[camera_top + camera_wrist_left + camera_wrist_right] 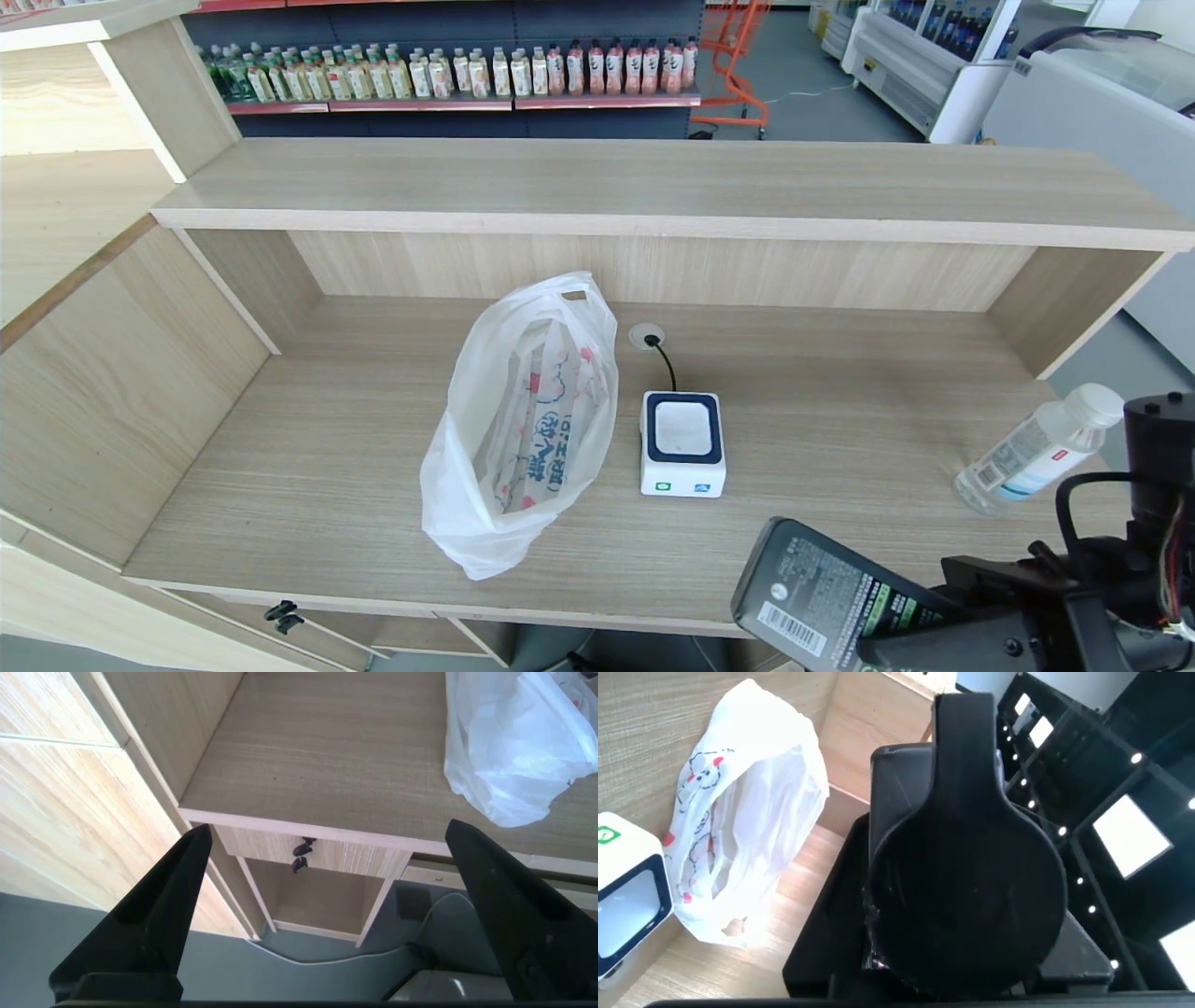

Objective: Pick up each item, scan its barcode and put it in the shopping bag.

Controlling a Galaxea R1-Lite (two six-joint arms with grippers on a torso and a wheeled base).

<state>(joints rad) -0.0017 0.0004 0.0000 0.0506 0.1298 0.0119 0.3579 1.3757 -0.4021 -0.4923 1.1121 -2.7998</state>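
Note:
A white plastic shopping bag (523, 420) lies open on the wooden counter (822, 420), with pink and blue print on it. Just right of the bag stands the white scanner (682, 441) with its dark-framed window facing up. My right gripper (943, 635) is shut on a dark pack (826, 597), held off the counter's front edge at the lower right with its barcode label facing up. In the right wrist view the dark pack (971, 887) covers the jaws. My left gripper (327, 915) hangs open above the counter's front edge, holding nothing.
A clear water bottle (1036, 453) stands upright at the counter's right end. A raised shelf and side walls close in the counter at the back, left and right. A drawer with a key (303, 852) sits under the counter's front edge.

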